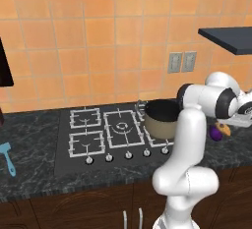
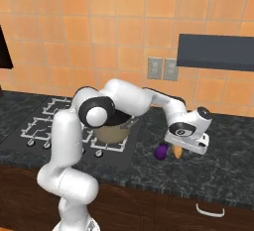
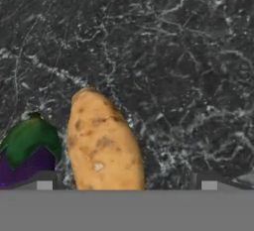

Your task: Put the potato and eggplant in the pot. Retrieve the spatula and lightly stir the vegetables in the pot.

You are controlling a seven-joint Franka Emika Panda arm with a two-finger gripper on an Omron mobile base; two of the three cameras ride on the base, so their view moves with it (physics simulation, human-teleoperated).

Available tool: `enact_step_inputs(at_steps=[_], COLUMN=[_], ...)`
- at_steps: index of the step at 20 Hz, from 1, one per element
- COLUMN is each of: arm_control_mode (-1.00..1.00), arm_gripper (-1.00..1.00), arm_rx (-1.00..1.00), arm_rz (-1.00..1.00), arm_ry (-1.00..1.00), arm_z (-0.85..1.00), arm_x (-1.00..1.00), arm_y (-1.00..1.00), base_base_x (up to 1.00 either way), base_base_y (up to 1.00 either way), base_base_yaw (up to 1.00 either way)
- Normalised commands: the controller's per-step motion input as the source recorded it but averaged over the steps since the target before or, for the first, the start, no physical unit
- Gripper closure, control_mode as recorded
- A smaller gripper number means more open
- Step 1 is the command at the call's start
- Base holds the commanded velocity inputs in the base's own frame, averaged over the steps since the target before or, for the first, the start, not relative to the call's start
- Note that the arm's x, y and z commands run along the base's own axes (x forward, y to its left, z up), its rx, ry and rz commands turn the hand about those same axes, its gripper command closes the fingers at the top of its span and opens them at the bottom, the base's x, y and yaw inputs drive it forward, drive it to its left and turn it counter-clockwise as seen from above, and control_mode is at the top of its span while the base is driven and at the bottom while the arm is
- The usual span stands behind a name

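Potato (image 3: 104,143) between spread fingers (image 3: 44,181), eggplant (image 3: 27,150) just beside

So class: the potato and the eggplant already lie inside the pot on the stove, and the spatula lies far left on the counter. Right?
Not quite. The potato and eggplant lie on the dark counter, right of the pot, as the hand view shows. The spatula does lie far left.

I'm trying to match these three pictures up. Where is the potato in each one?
Left base view: the potato peeks out at the right edge, under the gripper.
Right base view: lower right of centre, on the counter.
Hand view: bottom centre.
Shared landmark: the purple eggplant lying beside it.
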Motion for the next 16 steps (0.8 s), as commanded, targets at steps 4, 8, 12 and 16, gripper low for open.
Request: enact_step_inputs(at_steps=[4,8,12,16], arm_control_mode=[-1.00,-1.00,-1.00,-1.00], arm_gripper=[-1.00,-1.00,1.00,1.00], arm_rx=[0.01,0.00,0.00,0.00], arm_rz=[0.09,0.09,0.08,0.05], arm_ry=[0.06,0.01,0.00,0.00], arm_z=[-0.33,-0.33,-0.38,-0.34], arm_x=[0.23,0.30,0.16,0.08], arm_y=[0.18,0.12,0.30,0.51], base_base_x=[0.00,0.00,0.00,0.00], base_base_y=[0.00,0.00,0.00,0.00], base_base_yaw=[0.00,0.00,0.00,0.00])
